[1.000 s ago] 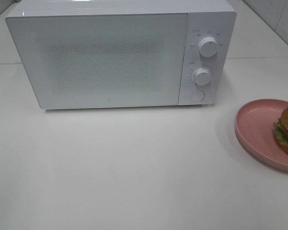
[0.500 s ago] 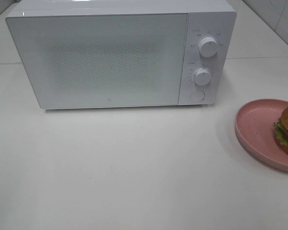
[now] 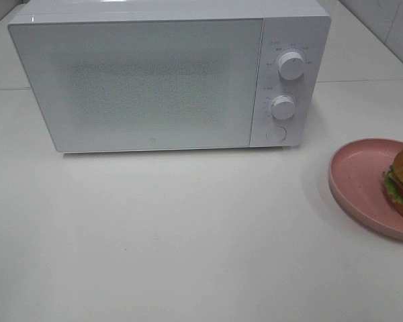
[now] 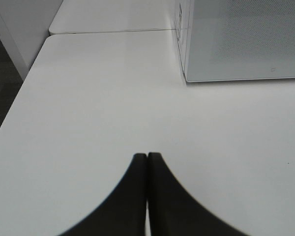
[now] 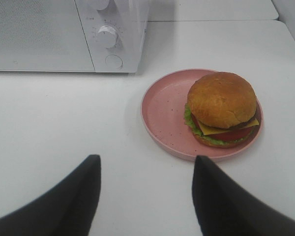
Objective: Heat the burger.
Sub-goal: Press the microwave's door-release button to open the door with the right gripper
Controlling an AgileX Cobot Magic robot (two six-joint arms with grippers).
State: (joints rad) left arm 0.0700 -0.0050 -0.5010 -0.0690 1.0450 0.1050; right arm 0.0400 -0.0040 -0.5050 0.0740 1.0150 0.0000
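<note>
The burger (image 5: 221, 105) is being shown sitting on a pink speckled plate (image 5: 164, 105), on the side of the plate away from the microwave (image 3: 141, 80), bun on top, with cheese, lettuce and patty showing at its edge. In the high view the plate is being cut off by the right edge of the frame. It is lying on the white table (image 3: 188, 235), in front of and to the right of the microwave, apart from it. The microwave is being shown standing at the back of the table with its door closed. On its right panel an upper knob (image 3: 292, 66), a lower knob (image 3: 282, 106) and a round button (image 3: 275, 133) are being shown one below the other. The left gripper (image 4: 147, 157) is being held low over bare table with its two fingers pressed together and nothing between them. The microwave's front corner is being seen ahead of it, well apart. The right gripper (image 5: 147, 160) is being held with its fingers spread wide and nothing between them. It is being held above the table, near the plate but apart from it, and pointed toward the plate. The burger is not being touched by either gripper.
</note>
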